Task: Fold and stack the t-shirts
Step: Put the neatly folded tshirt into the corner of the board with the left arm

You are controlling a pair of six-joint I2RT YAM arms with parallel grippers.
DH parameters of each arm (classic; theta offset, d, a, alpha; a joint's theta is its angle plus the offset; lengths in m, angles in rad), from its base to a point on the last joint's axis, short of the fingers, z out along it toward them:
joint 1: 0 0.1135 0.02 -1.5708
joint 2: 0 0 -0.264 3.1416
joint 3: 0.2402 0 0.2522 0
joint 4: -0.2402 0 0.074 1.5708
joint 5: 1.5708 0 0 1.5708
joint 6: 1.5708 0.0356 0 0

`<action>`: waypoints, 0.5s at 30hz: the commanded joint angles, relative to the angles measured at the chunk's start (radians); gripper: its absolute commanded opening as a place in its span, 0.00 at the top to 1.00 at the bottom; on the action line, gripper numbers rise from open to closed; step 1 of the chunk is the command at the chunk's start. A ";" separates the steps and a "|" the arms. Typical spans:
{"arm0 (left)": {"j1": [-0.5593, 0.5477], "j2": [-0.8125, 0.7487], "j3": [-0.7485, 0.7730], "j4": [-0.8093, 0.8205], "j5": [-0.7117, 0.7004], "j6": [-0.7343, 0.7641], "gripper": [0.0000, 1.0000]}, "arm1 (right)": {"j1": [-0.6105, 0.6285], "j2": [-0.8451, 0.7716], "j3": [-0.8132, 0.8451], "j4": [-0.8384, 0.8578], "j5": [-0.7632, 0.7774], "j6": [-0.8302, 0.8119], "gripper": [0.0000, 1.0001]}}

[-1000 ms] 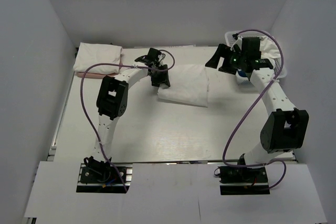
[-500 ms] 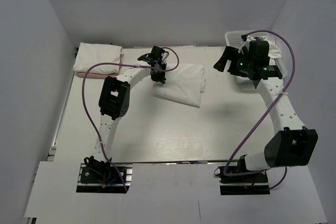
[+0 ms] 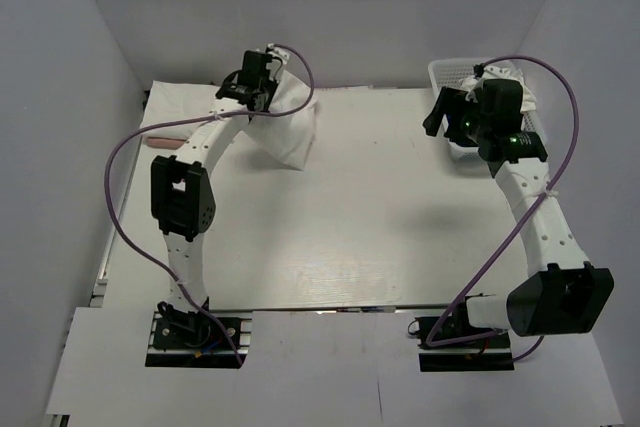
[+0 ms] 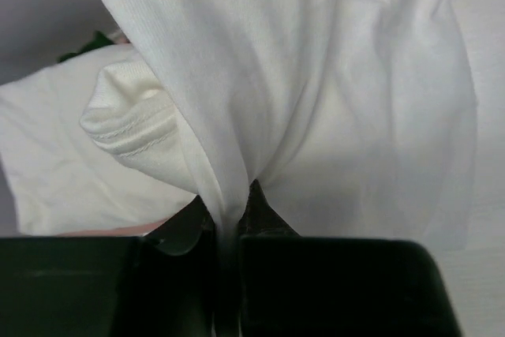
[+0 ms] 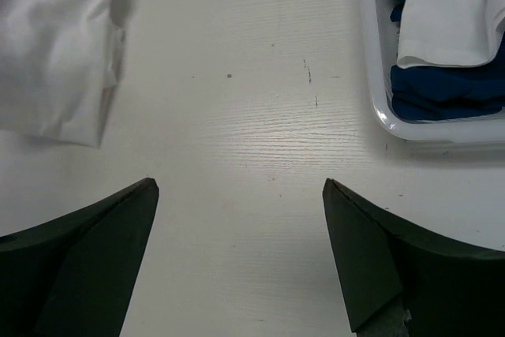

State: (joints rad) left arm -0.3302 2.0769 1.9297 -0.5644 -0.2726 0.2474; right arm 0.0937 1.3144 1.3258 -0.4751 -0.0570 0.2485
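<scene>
My left gripper (image 3: 266, 103) is shut on a fold of a white t-shirt (image 3: 291, 133), which hangs from it above the table's back left. In the left wrist view the cloth (image 4: 331, 92) is pinched between the jaws of the left gripper (image 4: 229, 204). Just to its left lies a folded white t-shirt (image 3: 180, 105) on top of a pale pink one (image 3: 160, 142); the wrist view shows that white t-shirt (image 4: 47, 163) too. My right gripper (image 3: 438, 113) hovers open over bare table beside the basket. Nothing is between the fingers of the right gripper (image 5: 241, 187).
A white basket (image 3: 450, 72) at the back right holds dark blue cloth (image 5: 442, 84) and white cloth (image 5: 446, 13). Grey walls close in the table on the left, back and right. The held shirt (image 5: 55, 53) shows at the right wrist view's left edge.
The left gripper shut on the white t-shirt's edge, lifted it off the table's middle and carried it back and left toward the stack. The right arm swung right toward the basket.
</scene>
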 commanded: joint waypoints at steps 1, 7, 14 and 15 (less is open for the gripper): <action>0.062 -0.098 0.067 0.041 -0.030 0.124 1.00 | 0.001 0.000 0.023 0.000 0.042 -0.026 0.10; 0.160 -0.129 0.089 0.067 0.045 0.190 1.00 | 0.003 0.048 0.058 -0.014 -0.001 -0.008 0.10; 0.232 -0.192 0.098 0.133 0.133 0.230 1.00 | 0.003 0.155 0.151 -0.060 -0.122 0.037 0.10; 0.241 -0.192 0.107 0.133 0.133 0.230 1.00 | 0.006 0.163 0.165 -0.063 -0.135 0.043 0.10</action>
State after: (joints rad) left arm -0.1009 2.0045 1.9656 -0.5304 -0.1883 0.4492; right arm 0.0940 1.4544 1.4204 -0.5190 -0.1181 0.2676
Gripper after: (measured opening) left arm 0.181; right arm 0.904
